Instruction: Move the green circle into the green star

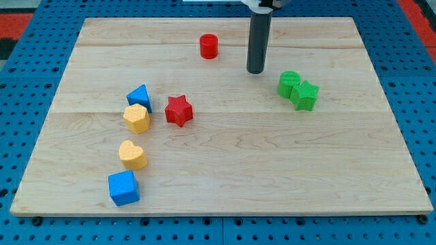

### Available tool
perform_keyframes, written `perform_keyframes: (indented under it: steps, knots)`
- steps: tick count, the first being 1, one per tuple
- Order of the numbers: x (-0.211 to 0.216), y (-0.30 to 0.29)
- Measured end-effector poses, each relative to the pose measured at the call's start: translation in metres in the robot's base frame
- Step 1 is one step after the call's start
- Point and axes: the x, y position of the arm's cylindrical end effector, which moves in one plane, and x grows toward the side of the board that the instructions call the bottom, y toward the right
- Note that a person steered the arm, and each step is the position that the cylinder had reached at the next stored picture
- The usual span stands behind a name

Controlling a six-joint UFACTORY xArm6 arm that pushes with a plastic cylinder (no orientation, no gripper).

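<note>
The green circle (288,83) sits on the wooden board at the view's right, touching the green star (305,94), which lies just to its lower right. My tip (255,70) rests on the board a short way to the upper left of the green circle, apart from it. The dark rod rises straight up from there to the view's top.
A red circle (209,46) lies near the top, left of the rod. A red star (179,110), a blue triangle (139,95), a yellow hexagon (137,118), a yellow heart (132,154) and a blue cube (123,188) stand at the left. The board edge (218,213) runs along the bottom.
</note>
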Motion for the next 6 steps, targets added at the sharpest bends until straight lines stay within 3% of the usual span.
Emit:
perform_keyframes:
  steps: [2, 5, 6]
  knots:
    - [0.027, -0.025]
    - [0.045, 0.032]
    - [0.054, -0.005]
